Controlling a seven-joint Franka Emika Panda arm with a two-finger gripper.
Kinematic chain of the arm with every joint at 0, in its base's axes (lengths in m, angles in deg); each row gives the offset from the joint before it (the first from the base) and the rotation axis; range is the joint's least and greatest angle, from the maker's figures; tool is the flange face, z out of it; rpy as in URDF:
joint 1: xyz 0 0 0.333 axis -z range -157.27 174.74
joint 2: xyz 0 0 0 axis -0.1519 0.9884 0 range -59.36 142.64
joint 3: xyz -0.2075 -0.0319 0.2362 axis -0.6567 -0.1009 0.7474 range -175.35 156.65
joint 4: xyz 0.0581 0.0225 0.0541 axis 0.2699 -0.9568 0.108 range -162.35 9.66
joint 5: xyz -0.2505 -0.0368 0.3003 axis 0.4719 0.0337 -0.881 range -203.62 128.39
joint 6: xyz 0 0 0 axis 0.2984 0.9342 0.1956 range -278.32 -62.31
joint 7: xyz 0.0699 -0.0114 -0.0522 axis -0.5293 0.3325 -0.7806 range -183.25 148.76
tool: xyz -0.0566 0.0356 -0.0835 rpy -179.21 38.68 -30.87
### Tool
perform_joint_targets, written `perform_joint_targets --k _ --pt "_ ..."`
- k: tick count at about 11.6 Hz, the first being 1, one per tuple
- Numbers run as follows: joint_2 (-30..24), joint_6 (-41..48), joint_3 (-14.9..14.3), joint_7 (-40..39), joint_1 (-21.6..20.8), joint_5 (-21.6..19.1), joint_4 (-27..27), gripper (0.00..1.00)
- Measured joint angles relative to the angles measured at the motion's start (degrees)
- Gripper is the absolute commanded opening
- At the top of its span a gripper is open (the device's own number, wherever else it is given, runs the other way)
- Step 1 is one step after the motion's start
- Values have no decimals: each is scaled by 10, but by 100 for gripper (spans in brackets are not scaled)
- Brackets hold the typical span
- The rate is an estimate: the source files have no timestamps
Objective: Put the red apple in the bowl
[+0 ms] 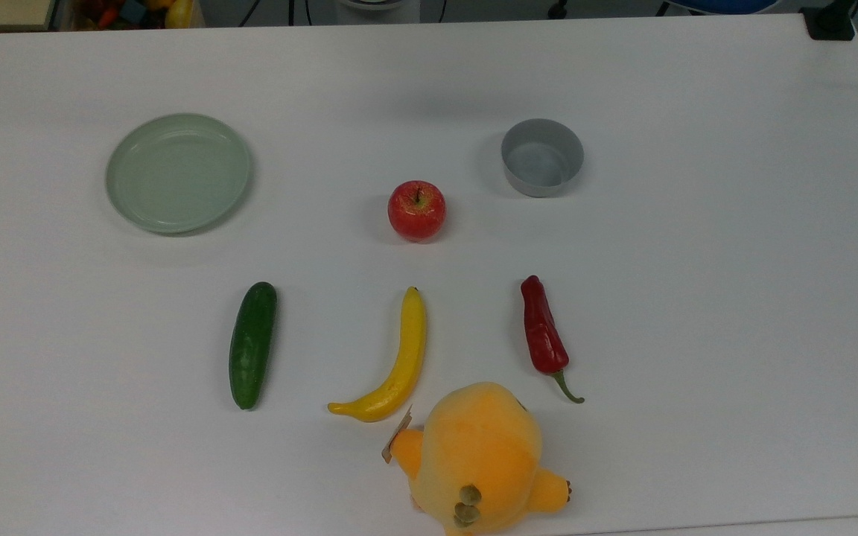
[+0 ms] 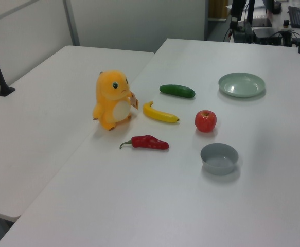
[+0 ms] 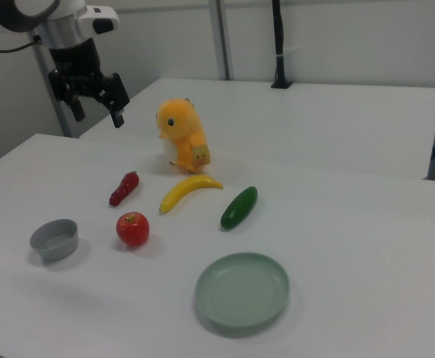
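My white arm [image 3: 49, 19] is cut off by the right view's top and left edges, leaving the wrist and the black two-finger gripper [image 3: 96, 103], fingers spread apart, hanging above the white table [image 3: 336, 224]. In the top view, the bottom edge crops the base of the orange plush toy [image 1: 477, 454]. At the top view's upper left corner, a box of colourful items [image 1: 131, 13] is clipped by the edge, its contents too small to identify. The left view's upper right holds dark stands and desk equipment [image 2: 265, 23], cropped and indistinct.
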Motion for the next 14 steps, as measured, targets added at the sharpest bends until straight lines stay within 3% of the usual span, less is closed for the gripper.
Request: perform_joint_targets --k 14 --pt "7 0 3 -1 -1 0 -4 100"
